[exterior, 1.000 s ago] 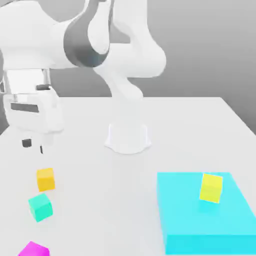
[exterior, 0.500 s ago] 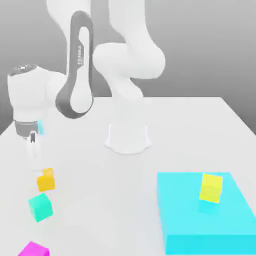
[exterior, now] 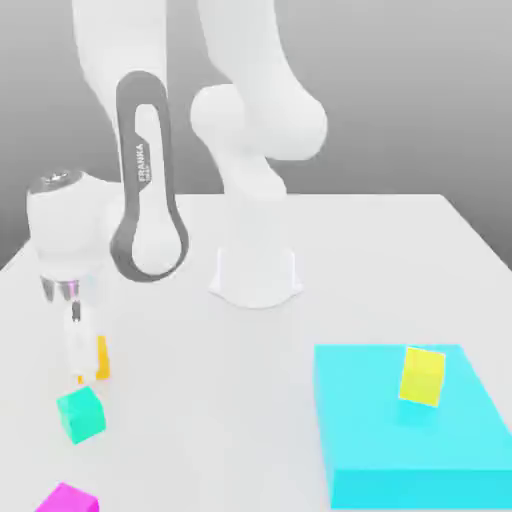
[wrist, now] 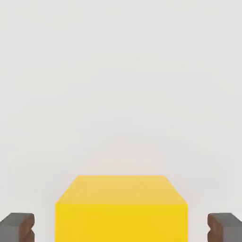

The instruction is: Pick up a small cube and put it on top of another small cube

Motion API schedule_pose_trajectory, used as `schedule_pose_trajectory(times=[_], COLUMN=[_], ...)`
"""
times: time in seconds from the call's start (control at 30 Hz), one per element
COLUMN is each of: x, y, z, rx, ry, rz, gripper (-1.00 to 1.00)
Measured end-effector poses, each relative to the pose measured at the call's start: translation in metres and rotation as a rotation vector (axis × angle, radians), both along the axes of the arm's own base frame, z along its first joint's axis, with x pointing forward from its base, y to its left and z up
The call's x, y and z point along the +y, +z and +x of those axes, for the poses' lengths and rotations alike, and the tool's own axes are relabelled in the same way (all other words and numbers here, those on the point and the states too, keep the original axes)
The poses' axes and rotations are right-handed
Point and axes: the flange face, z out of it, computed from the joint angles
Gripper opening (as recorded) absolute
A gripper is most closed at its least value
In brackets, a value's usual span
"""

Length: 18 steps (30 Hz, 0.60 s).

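Fingers [wrist: 121,229] straddle the small orange-amber cube [wrist: 121,208], one dark pad [wrist: 18,227] off each flank with a sliver of bare table showing between pad and cube on both sides, so they bracket it without pressing it, and I would not call it gripped. In the exterior view the white arm leans down over that view's left, and the slim fingers [exterior: 76,350] come down right at the cube [exterior: 102,357], which sits flat on the white table [exterior: 300,250] and is half hidden behind them.

Just beside it, nearer the camera, lies a small teal-green cube [exterior: 80,414], and beyond that a magenta cube [exterior: 67,498] at the picture's lower edge. Well apart, toward the exterior view's right, a pale lemon-yellow cube [exterior: 422,375] rests on a broad flat cyan block [exterior: 400,440].

By the look of it, the orange-amber cube is a light, rigid little block with smooth flat faces and sharp edges, nothing that would crush or bend. Smooth sides may slip under a weak or crooked pinch, so the sound hold is square across two opposite side faces, pads flat and centred rather than riding near an edge or corner. The present straddle looks lined up for that. Carried level, it should set down cleanly on another cube's flat top, though so small a landing leaves little room for error.
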Motion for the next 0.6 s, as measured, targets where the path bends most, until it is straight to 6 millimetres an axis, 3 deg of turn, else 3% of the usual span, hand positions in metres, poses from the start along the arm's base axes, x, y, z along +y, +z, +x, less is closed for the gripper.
schedule_pose_trajectory(times=[0.17,0.6], x=[0.0,-0.009], y=[0.0,0.051], z=[0.0,0.005], rx=[0.0,-0.007], ry=[0.0,0.004], rz=[0.0,-0.02], gripper=[-1.0,-1.0])
